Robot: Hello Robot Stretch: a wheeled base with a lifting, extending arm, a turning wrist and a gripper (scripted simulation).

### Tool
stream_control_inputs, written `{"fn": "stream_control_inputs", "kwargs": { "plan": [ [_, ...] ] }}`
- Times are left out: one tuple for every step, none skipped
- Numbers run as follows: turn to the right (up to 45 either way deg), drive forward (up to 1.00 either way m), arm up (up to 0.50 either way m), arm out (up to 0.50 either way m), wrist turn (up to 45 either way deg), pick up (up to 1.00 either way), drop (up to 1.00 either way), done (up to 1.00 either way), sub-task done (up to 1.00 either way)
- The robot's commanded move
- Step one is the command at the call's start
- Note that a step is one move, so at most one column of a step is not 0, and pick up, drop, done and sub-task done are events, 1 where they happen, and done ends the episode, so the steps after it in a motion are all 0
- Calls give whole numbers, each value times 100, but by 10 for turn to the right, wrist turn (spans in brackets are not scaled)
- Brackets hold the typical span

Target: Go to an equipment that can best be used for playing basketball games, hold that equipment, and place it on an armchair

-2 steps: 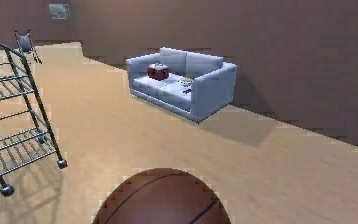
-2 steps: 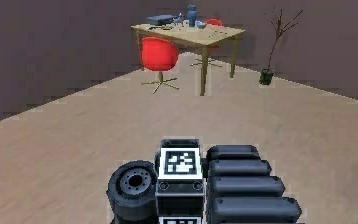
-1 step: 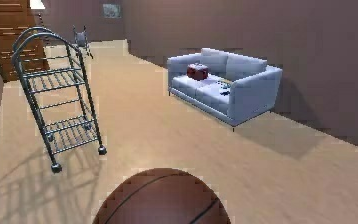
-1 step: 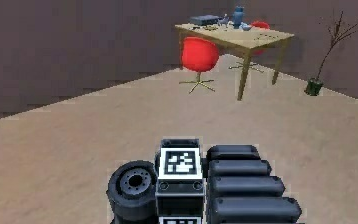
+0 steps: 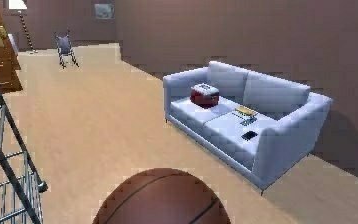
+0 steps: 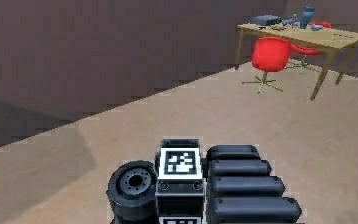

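Noted: basketball (image 5: 162, 198) near, centre; sofa (image 5: 247, 112) right. Advise drawing up square beside it before reaching. Whether gripper (image 6: 135, 190) holds anything cannot be told.

Basketball (image 5: 162, 200) nearest, sofa (image 5: 277, 125) beyond toward the forward view's right (box (image 5: 205, 95) on its seat).

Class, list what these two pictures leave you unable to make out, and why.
Forward view: basketball, lower part cut by the bottom edge.
Forward view: dark item on the sofa, too small to name.
Arm side view: gripper, far end unclear; cannot tell whether it holds anything.
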Motion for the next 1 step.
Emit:
{"fn": "stream_control_inputs", "kwargs": {
  "plan": [
    [0,100,0,0,0,0,0,0,0]
  ]
}}
